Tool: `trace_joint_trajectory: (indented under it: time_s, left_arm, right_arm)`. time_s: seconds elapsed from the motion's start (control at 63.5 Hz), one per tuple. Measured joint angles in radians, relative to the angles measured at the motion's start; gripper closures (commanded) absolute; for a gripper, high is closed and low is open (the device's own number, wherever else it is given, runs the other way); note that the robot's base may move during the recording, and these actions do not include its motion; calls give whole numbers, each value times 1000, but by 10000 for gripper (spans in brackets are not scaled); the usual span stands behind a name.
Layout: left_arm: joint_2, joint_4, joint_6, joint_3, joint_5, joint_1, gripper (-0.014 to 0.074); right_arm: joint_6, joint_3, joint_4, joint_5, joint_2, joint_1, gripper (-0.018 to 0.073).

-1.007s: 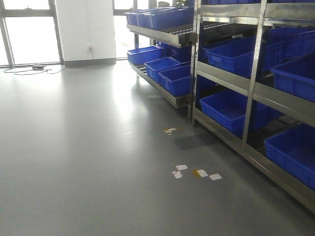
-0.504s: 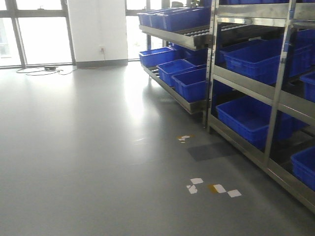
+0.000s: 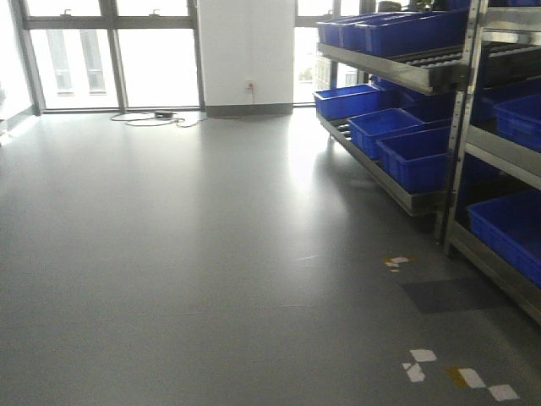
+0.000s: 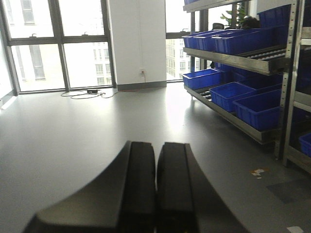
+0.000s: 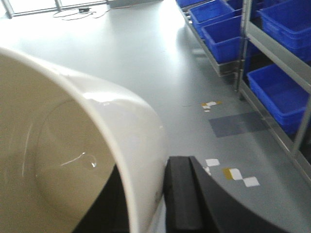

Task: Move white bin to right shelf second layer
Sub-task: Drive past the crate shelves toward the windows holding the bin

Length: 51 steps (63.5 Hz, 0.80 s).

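The white bin [image 5: 73,145] fills the left of the right wrist view, its glossy rim and cream inside close to the camera. My right gripper [image 5: 146,182] is shut on the bin's wall, with one black finger [image 5: 182,194] outside and the other inside. My left gripper [image 4: 156,145] is shut and empty, held over bare floor. A steel rack level with roller tracks [image 3: 435,63] stands at the far right in the front view and also shows in the left wrist view [image 4: 265,53]. The bin does not show in the front view.
Blue crates [image 3: 418,156] fill the steel racks along the right side. A nearer rack post [image 3: 461,127] stands at the right edge. White and yellow tape marks [image 3: 456,372] lie on the grey floor. A cable [image 3: 156,118] lies by the windows, beside a white column [image 3: 245,51].
The front view has swung left. The racks and floor marks have slid to the right edge, and more open floor and windows show.
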Motion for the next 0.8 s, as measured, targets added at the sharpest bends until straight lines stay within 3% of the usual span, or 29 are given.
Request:
trace_joint_trajectory:
  time_s: [0.803]
  left_arm:
    - [0, 0, 0, 0, 0, 0, 512]
  right_arm:
    - [0, 0, 0, 0, 0, 0, 503]
